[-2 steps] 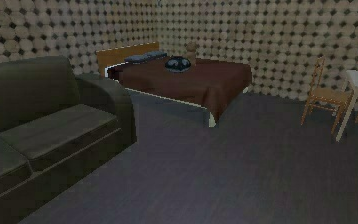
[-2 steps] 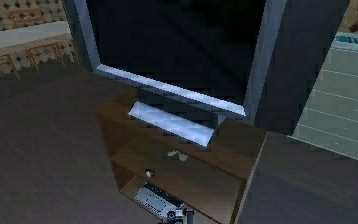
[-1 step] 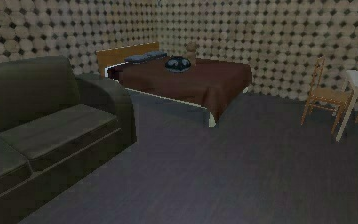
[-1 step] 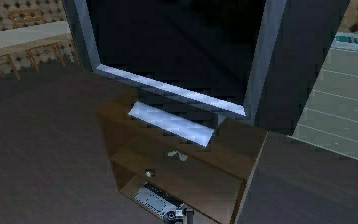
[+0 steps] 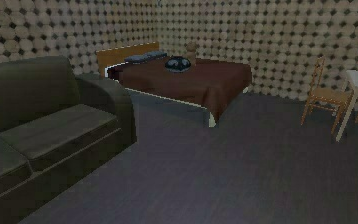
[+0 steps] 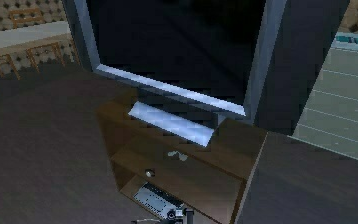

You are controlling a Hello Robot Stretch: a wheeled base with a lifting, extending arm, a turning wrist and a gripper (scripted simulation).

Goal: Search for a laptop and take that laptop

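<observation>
Search step. Where the laptop lies cannot be told.

Gripper (image 6: 167, 208) sits low by the TV stand's (image 6: 222, 150) front edge, under a big TV (image 6: 177, 50). Cannot tell whether it holds anything.

Risks:
- Turning the base here could knock the gripper on the stand.
- The sofa (image 5: 47, 120) is close and could be clipped when driving on.
- The dark round thing (image 5: 178, 65) near the middle of the bed (image 5: 212, 90) could be mistaken for the target.
</observation>
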